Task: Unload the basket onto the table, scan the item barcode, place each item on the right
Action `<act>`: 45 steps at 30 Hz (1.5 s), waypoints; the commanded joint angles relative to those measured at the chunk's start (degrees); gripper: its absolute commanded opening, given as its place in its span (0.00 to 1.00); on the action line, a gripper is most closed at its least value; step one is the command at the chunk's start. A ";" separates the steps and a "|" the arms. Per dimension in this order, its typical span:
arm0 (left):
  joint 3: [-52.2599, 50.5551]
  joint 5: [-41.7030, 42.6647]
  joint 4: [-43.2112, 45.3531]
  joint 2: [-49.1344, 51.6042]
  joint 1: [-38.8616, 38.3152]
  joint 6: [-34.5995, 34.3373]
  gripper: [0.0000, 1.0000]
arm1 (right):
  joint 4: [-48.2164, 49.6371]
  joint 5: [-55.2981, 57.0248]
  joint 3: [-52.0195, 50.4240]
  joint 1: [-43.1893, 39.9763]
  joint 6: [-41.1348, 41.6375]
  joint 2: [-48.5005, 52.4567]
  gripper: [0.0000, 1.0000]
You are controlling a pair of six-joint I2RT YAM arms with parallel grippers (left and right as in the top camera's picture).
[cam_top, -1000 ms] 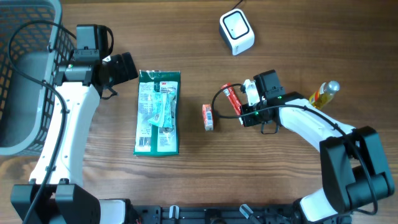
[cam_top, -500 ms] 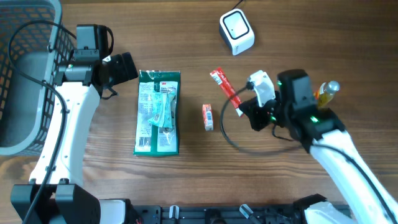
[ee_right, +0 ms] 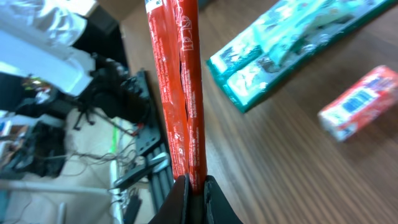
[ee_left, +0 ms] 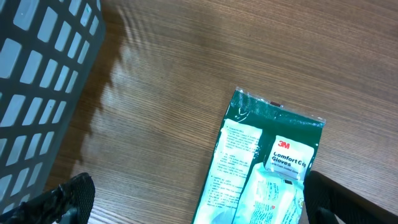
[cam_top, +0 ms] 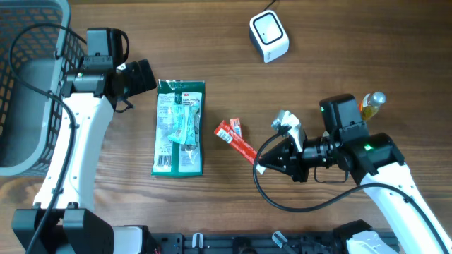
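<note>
My right gripper (cam_top: pixel 263 164) is shut on one end of a long red stick packet (cam_top: pixel 238 141), held above the table and pointing toward the upper left. In the right wrist view the red stick packet (ee_right: pixel 177 81) runs straight up from the closed gripper (ee_right: pixel 194 194). The white barcode scanner (cam_top: pixel 269 37) sits at the back of the table, well away from the packet. My left gripper (cam_top: pixel 143 75) stands open beside the top left corner of a green glove package (cam_top: pixel 179 127). In the left wrist view the gripper (ee_left: pixel 199 205) is over the green glove package (ee_left: pixel 261 168).
A small red box (cam_top: pixel 236 124) lies partly under the held packet's tip, the same red box (ee_right: pixel 360 102) showing in the right wrist view. A yellow bottle (cam_top: pixel 369 104) lies at the right. A grey basket (cam_top: pixel 28 42) fills the far left. The right arm's cable loops near the front edge.
The right arm has swung toward the front and turned, carrying the red packet down and left from near the table's middle to over the small red box. The left arm has not moved.
</note>
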 commanded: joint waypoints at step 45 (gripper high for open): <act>0.31 -0.31 0.11 0.13 0.33 -0.50 1.00 | -1.57 -9.75 1.14 -0.13 6.99 -0.42 0.04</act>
